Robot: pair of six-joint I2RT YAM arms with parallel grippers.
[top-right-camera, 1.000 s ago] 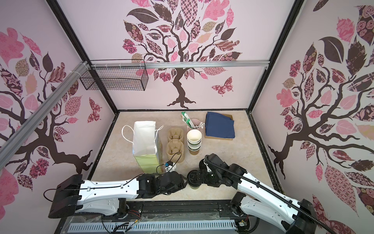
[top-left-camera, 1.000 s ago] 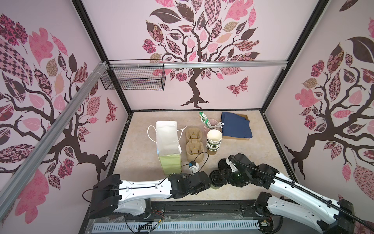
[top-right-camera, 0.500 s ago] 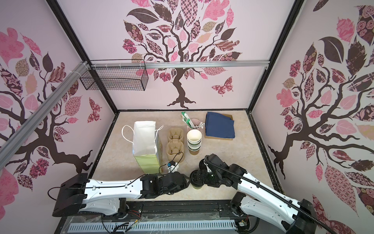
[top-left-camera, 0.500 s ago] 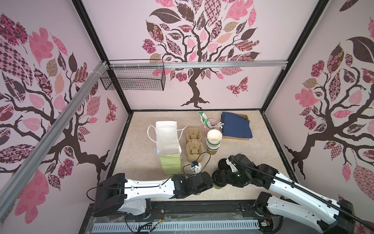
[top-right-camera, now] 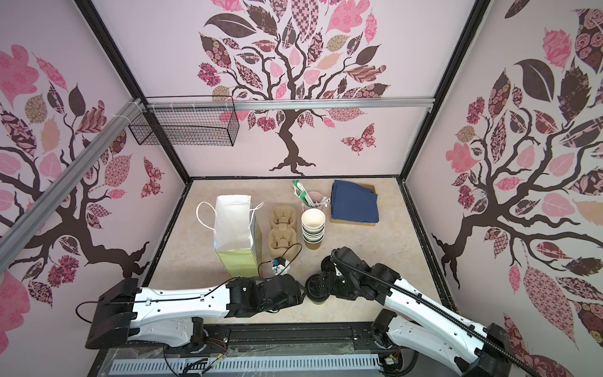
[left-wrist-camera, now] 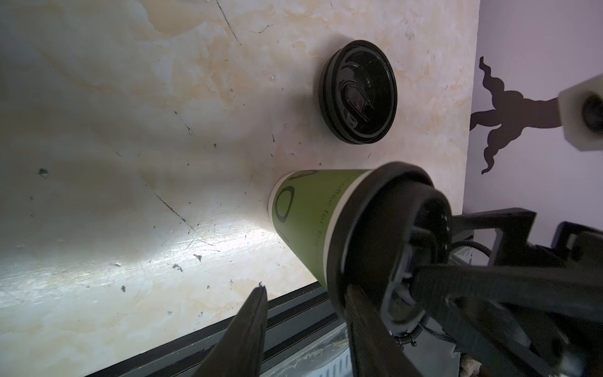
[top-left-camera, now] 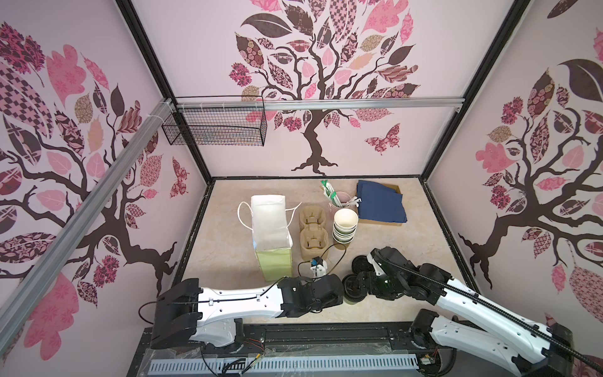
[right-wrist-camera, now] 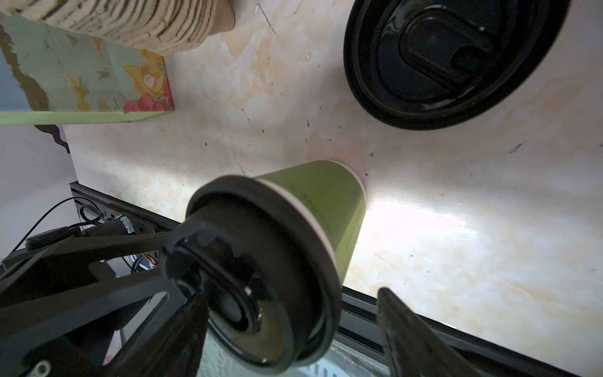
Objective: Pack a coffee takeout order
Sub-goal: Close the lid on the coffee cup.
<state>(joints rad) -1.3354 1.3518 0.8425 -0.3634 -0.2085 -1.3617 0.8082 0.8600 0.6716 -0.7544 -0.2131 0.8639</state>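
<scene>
The left hand, part open and empty, has slid right up to the lidded cup at lower centre in both top views, where the unclenched right hand straddles it, so lidding looks finished and the empty carrier awaits.

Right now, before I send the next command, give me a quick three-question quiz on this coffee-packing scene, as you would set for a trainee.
1. True or false: the olive cup already wears its black lid.
2. The pulp carrier holds in its two pockets: A) two cups B) one cup C) nothing.
3. Short answer: is the mouth of the paper bag open or folded shut?
Key: 1 true; 2 C; 3 open.
</scene>
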